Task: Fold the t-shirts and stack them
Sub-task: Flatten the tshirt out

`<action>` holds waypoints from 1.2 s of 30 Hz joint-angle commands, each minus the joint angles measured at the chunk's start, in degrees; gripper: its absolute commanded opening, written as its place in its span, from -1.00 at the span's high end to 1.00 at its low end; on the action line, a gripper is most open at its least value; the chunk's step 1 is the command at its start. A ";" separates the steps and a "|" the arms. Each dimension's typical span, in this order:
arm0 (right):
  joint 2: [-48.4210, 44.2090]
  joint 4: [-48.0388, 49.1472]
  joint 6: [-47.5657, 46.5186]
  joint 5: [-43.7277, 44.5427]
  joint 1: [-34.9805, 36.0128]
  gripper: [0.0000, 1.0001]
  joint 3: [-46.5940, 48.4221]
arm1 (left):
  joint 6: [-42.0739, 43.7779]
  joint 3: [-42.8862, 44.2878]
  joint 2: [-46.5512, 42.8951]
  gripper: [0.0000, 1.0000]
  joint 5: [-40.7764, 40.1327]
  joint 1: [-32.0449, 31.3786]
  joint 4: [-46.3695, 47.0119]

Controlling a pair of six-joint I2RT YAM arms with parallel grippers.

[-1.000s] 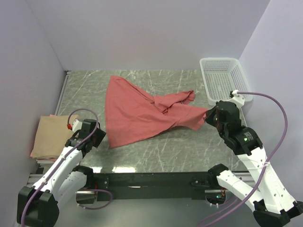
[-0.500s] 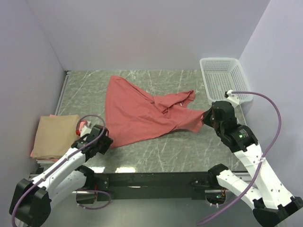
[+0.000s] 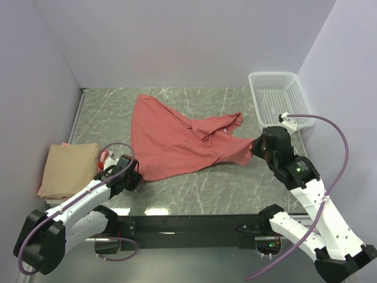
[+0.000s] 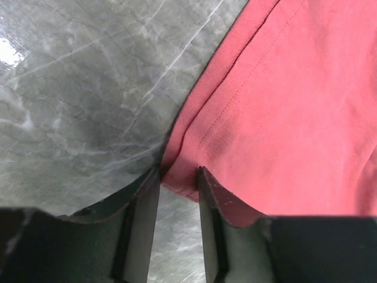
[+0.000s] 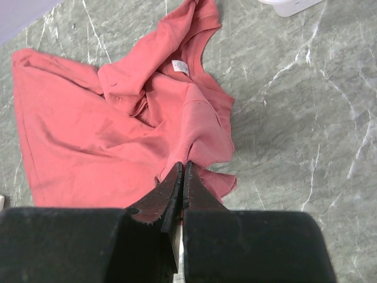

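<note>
left tool (image 4: 178, 177) newly astride salmon-red t-shirt (image 4: 283, 112) corner

Arms outstretched, left claw (image 4: 178, 172) half-open, right claw (image 5: 182, 166) pinched shut.

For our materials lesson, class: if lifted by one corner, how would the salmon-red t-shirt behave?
Probably floppy: the salmon-red t-shirt lies wrinkled and bunched in folds, so it would likely drape and sag. Likely light: the right gripper, jaws shut on one edge, holds it pulled to a point. Pushed, it would probably crumple, not slide.
</note>
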 commanded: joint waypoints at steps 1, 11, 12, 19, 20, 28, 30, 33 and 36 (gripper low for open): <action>-0.03 2.39 -0.73 0.81 -0.52 1.00 -0.46 | -0.36 1.18 -0.46 0.21 0.88 -0.33 -1.16; 0.06 2.75 -0.82 0.28 -0.61 1.00 -0.54 | -1.94 1.27 -4.77 0.08 0.17 -0.68 -6.53; 0.06 2.57 -0.91 0.28 -0.61 1.00 -0.63 | -2.46 0.83 -4.51 0.08 0.44 -1.11 -5.66; 0.41 2.66 -1.17 0.02 -0.69 1.00 -0.81 | -5.11 0.74 -1.53 0.05 1.14 -2.70 -2.41; 0.41 2.74 -1.17 0.02 -0.69 1.00 -0.72 | -5.11 0.74 -1.52 0.05 1.14 -2.70 -2.05; 0.58 2.83 -0.99 -0.51 -0.69 1.00 -1.42 | -5.37 2.23 2.78 0.14 -3.51 -2.61 -1.43; 0.06 2.40 -0.91 -0.94 -0.69 1.00 -1.69 | -4.85 3.81 2.96 0.29 -5.70 -2.18 -2.74; -0.56 2.13 -0.91 -2.78 -0.69 1.00 -2.74 | -1.25 5.92 1.82 0.76 -9.40 1.76 -2.93; -1.43 2.22 -0.82 -8.31 -0.69 1.00 -4.76 | 5.60 7.59 0.33 0.99 -8.10 10.52 -0.56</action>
